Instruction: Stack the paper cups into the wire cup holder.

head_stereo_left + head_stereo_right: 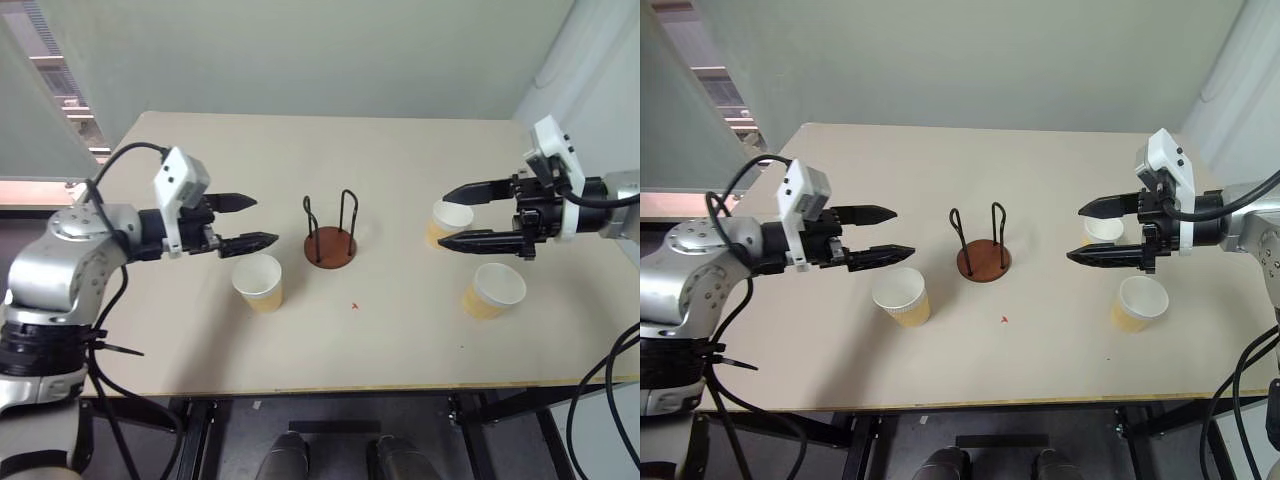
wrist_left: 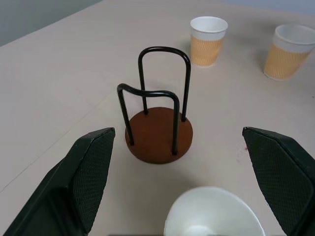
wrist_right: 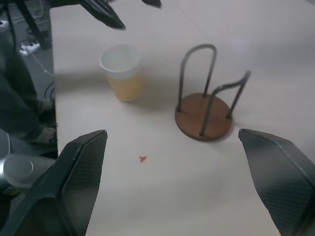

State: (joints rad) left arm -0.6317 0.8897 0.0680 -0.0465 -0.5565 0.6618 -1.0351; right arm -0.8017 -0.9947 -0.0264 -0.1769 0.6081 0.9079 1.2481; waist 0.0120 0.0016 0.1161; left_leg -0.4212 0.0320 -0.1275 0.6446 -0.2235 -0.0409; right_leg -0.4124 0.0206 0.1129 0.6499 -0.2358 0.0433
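Cups (image 1: 259, 281), tan with white rims, stand upright around the empty wire holder (image 1: 331, 246); both end effectors gape wide, empty.

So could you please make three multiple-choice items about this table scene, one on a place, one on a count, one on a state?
1. Where does the round reddish-brown wire cup holder stand?
A. between the two arms
B. at the table's right edge
C. inside a cup

2. How many tan-yellow paper cups are on the beige table?
A. one
B. three
C. five

3. What is the state of the left tool and the right tool?
A. both open, holding nothing
B. both shut on cups
C. one holds the holder

Answers:
1 A, the holder sits mid-table between the arms.
2 B, one cup on the left, two on the right.
3 A, the black fingers stand spread, nothing between them.
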